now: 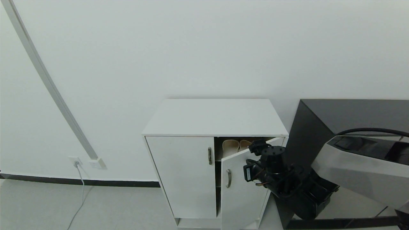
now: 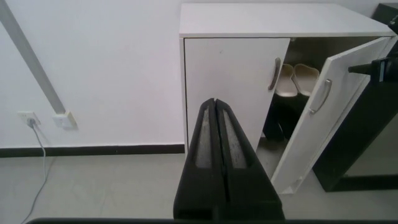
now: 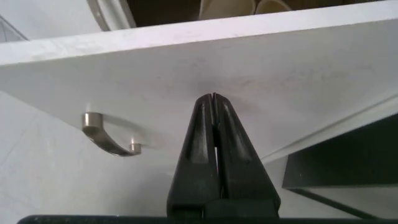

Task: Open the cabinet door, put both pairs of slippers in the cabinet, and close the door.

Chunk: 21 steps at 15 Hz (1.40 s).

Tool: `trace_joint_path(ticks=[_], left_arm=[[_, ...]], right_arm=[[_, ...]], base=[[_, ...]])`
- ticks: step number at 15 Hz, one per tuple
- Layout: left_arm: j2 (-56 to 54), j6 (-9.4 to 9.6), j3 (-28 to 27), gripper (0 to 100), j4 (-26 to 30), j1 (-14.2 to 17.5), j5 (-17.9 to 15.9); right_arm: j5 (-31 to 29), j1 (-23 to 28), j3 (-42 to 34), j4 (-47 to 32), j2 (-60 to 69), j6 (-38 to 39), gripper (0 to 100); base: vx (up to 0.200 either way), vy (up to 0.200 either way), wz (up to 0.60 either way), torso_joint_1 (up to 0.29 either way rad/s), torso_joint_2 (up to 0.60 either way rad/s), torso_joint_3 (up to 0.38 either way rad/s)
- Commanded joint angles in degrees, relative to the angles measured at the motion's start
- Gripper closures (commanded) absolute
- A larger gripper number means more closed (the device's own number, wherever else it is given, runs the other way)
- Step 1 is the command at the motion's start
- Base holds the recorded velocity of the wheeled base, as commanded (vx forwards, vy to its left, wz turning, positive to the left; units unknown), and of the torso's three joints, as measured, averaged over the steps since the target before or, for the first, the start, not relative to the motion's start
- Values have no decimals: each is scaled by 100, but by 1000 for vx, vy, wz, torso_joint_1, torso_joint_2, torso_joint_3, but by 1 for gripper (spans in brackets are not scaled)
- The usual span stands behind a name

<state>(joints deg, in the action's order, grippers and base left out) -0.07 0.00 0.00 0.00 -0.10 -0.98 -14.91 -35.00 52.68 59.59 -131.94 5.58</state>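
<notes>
Left hand (image 2: 215, 102) pinched fully closed, nothing held, well short of the cabinet (image 1: 214, 116), pointing at its closed left door (image 1: 180, 175). Past that hand, toward the other arm, 1 pair of beige slippers (image 1: 235, 145) on the top shelf. 2nd pair not discernible in the dark below.

Right door (image 1: 238, 195) ajar, free edge standing out from the frame, curved metal handle (image 1: 228, 178) near that edge. Right hand (image 3: 213, 99) closed tight, empty, tips against or just off the door's outer face, handle just beside the tips.

Likely the closing step. Door probably a stiff, light hinged panel. Smooth painted face likely slippery under closed tips, so best pushed flat near the handle side, far from the hinges, or hooked at the handle. Slippers soft and light, needing no special care.
</notes>
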Motion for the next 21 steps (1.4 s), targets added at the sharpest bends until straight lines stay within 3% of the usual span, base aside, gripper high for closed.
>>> trace_joint_path(ticks=[1, 8, 21], left_arm=[[7, 0, 0, 100, 0, 1, 1], [7, 0, 0, 100, 0, 1, 1], [7, 0, 0, 100, 0, 1, 1]], right_arm=[[-3, 46, 270, -123, -139, -5, 100], [-3, 160, 1192, -624, -394, -13, 100], [6, 318, 1702, -641, -719, -22, 100]], base=[[0, 0, 0, 0, 0, 0], [0, 0, 0, 0, 0, 0], [0, 0, 0, 0, 0, 0]])
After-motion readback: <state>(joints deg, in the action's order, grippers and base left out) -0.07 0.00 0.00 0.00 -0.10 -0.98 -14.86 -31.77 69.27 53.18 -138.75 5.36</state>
